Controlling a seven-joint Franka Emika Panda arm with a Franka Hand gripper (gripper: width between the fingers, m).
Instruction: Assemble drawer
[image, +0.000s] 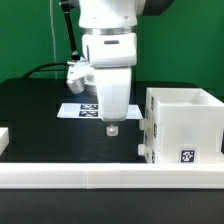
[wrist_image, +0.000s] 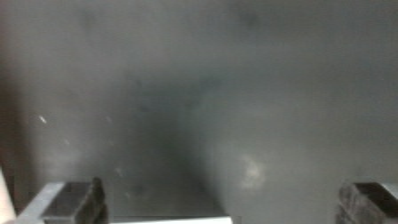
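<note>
The drawer's large white cube-like housing (image: 186, 125) stands on the black table at the exterior view's right, open at the top, with a black-and-white tag on its front. A small white knob (image: 144, 150) shows at its lower left side. My gripper (image: 112, 129) hangs just above the table, to the left of the housing and apart from it. In the wrist view my gripper (wrist_image: 224, 205) is open, the dark fingertips (wrist_image: 80, 203) set wide, with dark table and a white edge at the bottom between them. The knobbed trays are not clearly in view.
The marker board (image: 82, 109) lies on the table behind my gripper. A long low white border bar (image: 110, 178) runs along the front edge. A white piece (image: 4, 139) shows at the left edge. A green wall stands behind.
</note>
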